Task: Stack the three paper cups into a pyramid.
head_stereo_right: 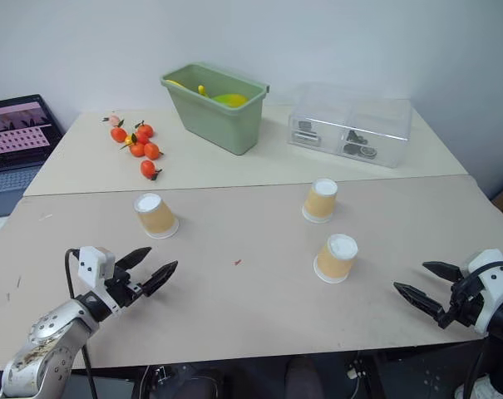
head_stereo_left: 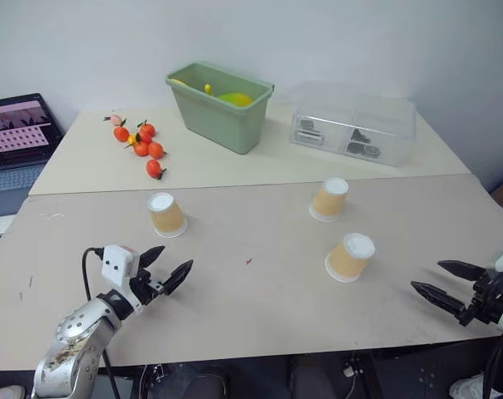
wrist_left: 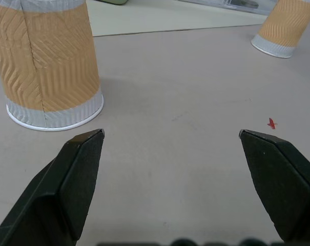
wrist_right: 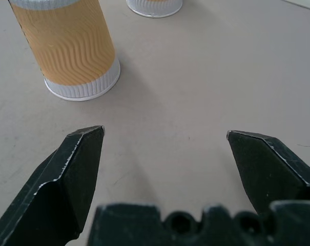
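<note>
Three tan paper cups stand upside down and apart on the beige table (head_stereo_left: 251,307): one at the left (head_stereo_left: 165,214), one at centre right (head_stereo_left: 329,199), and one nearer the front right (head_stereo_left: 350,256). My left gripper (head_stereo_left: 170,265) is open near the front left, just in front of the left cup (wrist_left: 46,64). At the front right, my right gripper (head_stereo_left: 438,279) is open too, to the right of the nearest cup (wrist_right: 70,43). Nothing sits between either pair of fingers. No cup rests on another.
On the far table stand a green bin (head_stereo_left: 220,104) and a clear plastic box (head_stereo_left: 354,123). Several small orange fruits (head_stereo_left: 141,143) lie at the back left. A laptop (head_stereo_left: 17,141) sits off the left edge. A small red mark (head_stereo_left: 249,261) is on the tabletop.
</note>
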### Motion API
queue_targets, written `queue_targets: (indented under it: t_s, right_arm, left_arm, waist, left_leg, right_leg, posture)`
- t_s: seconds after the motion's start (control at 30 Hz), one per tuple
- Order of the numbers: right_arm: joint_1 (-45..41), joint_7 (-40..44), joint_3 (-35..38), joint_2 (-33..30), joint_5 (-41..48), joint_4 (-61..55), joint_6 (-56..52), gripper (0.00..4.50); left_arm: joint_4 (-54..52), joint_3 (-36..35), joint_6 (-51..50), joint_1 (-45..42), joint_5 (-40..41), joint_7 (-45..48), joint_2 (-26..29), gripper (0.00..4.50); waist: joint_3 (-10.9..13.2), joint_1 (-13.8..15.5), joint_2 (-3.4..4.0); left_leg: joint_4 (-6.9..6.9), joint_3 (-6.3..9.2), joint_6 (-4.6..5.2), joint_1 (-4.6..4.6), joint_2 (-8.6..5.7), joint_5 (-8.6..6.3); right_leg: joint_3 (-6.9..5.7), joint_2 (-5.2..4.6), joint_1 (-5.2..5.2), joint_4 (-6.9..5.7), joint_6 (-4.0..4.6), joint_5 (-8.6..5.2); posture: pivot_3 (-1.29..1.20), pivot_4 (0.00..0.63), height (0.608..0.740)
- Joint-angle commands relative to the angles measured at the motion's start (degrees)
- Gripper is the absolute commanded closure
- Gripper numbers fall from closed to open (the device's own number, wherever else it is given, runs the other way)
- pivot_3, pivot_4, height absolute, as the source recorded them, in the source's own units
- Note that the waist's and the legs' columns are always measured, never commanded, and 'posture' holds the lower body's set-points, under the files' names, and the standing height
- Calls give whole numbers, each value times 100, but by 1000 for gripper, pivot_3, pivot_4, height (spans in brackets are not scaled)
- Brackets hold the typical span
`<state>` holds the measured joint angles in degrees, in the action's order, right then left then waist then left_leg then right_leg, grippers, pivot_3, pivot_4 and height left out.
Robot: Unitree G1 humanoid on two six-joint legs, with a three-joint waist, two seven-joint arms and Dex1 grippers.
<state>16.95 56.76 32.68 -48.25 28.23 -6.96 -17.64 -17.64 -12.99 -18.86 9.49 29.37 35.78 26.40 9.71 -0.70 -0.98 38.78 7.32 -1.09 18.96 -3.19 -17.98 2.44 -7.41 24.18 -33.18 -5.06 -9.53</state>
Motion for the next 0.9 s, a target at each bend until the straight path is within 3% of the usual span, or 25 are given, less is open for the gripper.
queue_targets:
  t_s: [0.03,0.17,0.4,0.9]
  right_arm:
    - [306,-149,356,170,319,-784,-248,23]
    - [757,-431,354,498,591,-1810,-608,23]
    - [522,-822,-84,731,591,-2145,-722,23]
    - [-550,-1218,-1046,1099,527,-1825,-629,23]
  left_arm:
    - [-30,191,-99,-517,46,251,183,0]
    - [166,888,104,-1506,-492,663,483,0]
    - [316,1246,-11,-2458,-713,278,87,0]
    - [638,1405,-227,-2938,-1140,-15,-136,0]
  waist:
    - [1,4,1]
    - [2,139,10]
    - [3,1,-2]
    - [3,2,-3]
  left_leg:
    - [0,1,0,0,0,0]
    - [12,12,-2,9,3,2]
    - [10,-6,-7,4,2,-4]
    - [14,-5,-7,-13,-1,-3]
  right_leg:
    - [0,0,0,0,0,0]
    - [-14,5,5,-8,2,2]
    - [5,3,5,4,-4,7]
    - [6,3,9,3,0,9]
  posture:
    - [0,150,738]
    - [0,150,738]
    - [0,150,738]
    - [0,150,738]
